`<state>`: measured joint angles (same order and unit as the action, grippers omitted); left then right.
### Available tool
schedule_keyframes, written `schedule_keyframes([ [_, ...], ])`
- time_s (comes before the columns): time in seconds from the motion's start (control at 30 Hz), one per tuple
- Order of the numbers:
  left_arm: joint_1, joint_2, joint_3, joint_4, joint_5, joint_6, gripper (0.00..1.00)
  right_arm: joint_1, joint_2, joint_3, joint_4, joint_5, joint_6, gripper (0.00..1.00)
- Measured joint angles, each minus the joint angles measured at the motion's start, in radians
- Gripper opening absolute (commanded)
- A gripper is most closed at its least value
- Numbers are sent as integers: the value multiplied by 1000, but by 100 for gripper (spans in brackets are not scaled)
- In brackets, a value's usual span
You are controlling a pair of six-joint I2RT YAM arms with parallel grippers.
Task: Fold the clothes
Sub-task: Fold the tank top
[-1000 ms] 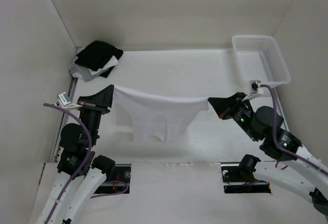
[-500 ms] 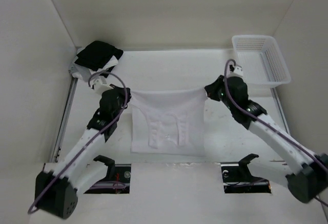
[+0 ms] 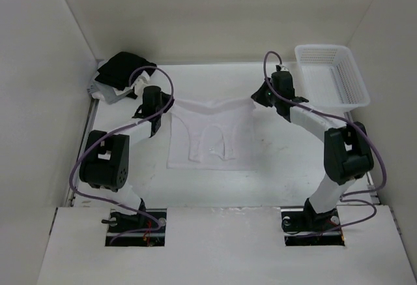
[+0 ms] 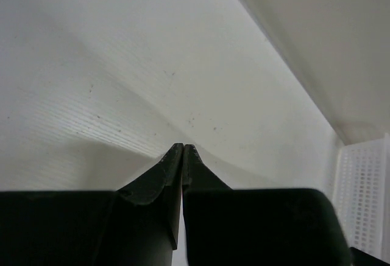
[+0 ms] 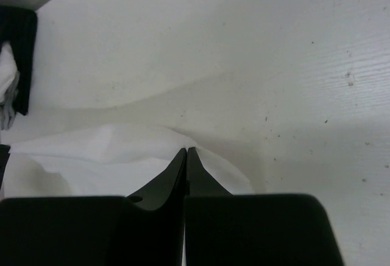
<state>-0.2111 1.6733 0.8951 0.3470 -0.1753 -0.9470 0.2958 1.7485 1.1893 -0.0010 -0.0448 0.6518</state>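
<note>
The clothes [image 3: 208,145], a plain white tank top, lie spread on the table's middle with the near part flat and the far edge lifted and stretched between both grippers. At that edge's left corner my left gripper [image 3: 170,110] is shut on the cloth. My right gripper [image 3: 256,100] is shut on the right corner. In the left wrist view the black jaws [image 4: 183,147] meet tip to tip over a taut white ridge. White fabric [image 5: 91,150] bunches around the closed tips of the right gripper [image 5: 186,150] in the right wrist view.
A white plastic basket [image 3: 339,79] stands at the far right corner, and its mesh wall [image 4: 362,199] shows in the left wrist view. A pile of black, white and grey garments [image 3: 122,74] sits at the far left corner. White walls enclose the table.
Both arms have stretched out towards the far side, carrying the top's upper edge with them. The garment, which hung between the grippers, now lies mostly flat on the table.
</note>
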Motion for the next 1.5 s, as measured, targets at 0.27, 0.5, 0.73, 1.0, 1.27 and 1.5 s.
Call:
schedule_keyframes([
  [0.27,1,-345,-313,85,21,-28,1,16,-366,-364,98,6,14,0],
  [0.5,0,-556,-526,89,53,-34,1,113,-556,-610,117,31,39,1],
  [0.73,-10,-823,-673,19,69,-34,1,201,-718,-764,103,87,82,1],
  [1.0,-43,-999,-772,-76,74,-34,3,243,-799,-850,61,130,150,2],
  [1.27,-58,-1089,-848,-180,75,-47,11,334,-785,-910,34,160,237,13],
  [1.5,-60,-1191,-845,-227,79,-38,21,341,-845,-905,-29,191,248,32],
])
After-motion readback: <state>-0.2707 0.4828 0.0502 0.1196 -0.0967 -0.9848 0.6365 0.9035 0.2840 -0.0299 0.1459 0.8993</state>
